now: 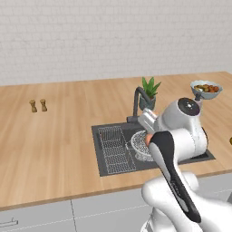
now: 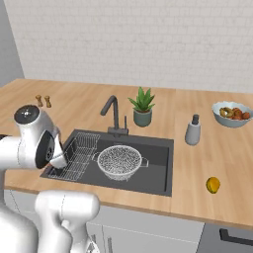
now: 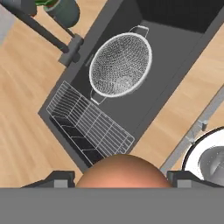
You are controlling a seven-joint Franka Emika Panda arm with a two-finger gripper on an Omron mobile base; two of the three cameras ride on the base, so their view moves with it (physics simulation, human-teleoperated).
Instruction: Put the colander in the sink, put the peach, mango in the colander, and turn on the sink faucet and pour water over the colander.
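My gripper [image 3: 120,180] is clamped on the peach [image 3: 120,171], its fingertips either side of the round fruit, held above the sink's front edge. The colander [image 2: 119,162] sits upright in the sink [image 2: 155,153], bowl empty, its two side handles in line along the basin's long side. The wire rack [image 2: 78,155] lies beside it. The mango [image 2: 213,185] lies on the bench [image 2: 207,163], right of the sink.
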